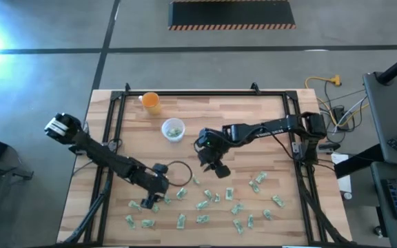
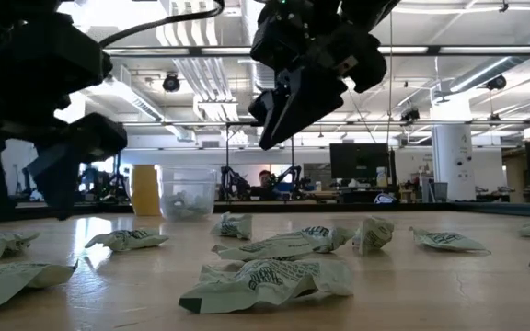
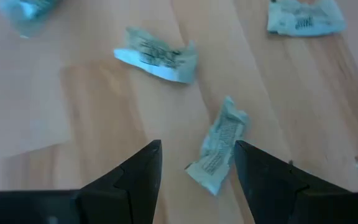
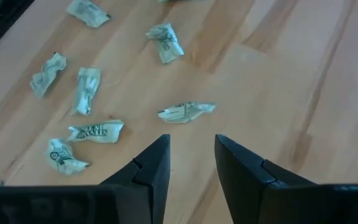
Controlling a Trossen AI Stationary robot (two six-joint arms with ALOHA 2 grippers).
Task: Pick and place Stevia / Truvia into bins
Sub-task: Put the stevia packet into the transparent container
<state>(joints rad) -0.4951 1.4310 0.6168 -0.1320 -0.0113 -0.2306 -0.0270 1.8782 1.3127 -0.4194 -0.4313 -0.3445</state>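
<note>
Above scattered sachets point(image 1: 234, 209), the right end effector point(image 1: 218, 167) hangs parted, empty.

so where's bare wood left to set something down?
Free: the far right stretch of the table, right of the clear cup and orange cup, behind the right arm. Crowded: the near strip, sachets scattered from the left gripper to the right edge.

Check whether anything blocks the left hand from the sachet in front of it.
Nothing visible does. The left hand is open, with the sachet lying flat on bare wood between its fingers.
</note>
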